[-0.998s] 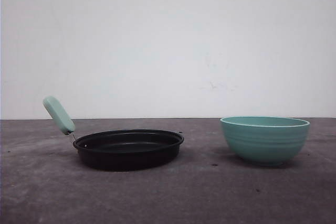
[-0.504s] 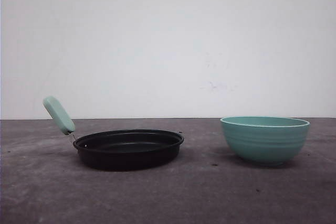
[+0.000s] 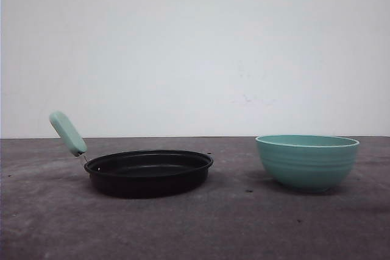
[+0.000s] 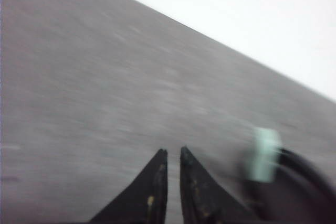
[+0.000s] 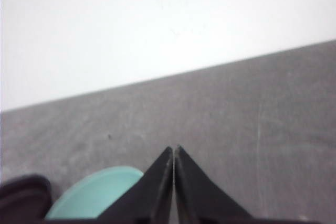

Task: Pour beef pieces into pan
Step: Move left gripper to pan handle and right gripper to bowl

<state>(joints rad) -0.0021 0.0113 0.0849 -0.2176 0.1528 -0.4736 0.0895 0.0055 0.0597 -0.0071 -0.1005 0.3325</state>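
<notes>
Right tool [image 5: 173,153]: fingers pressed together, holding nothing, above bare bench [image 5: 252,129]; teal bowl [image 5: 97,200] rim just beside it. Left tool [image 4: 172,158]: fingers nearly together, empty, view blurred; pan [image 3: 149,172] handle [image 4: 264,154] close alongside. Front view: pan bench-left, bowl [image 3: 307,161] bench-right, well apart. Beef pieces not discernible; presumably in bowl. Right arm nearer bowl, so likely grasps it.
</notes>
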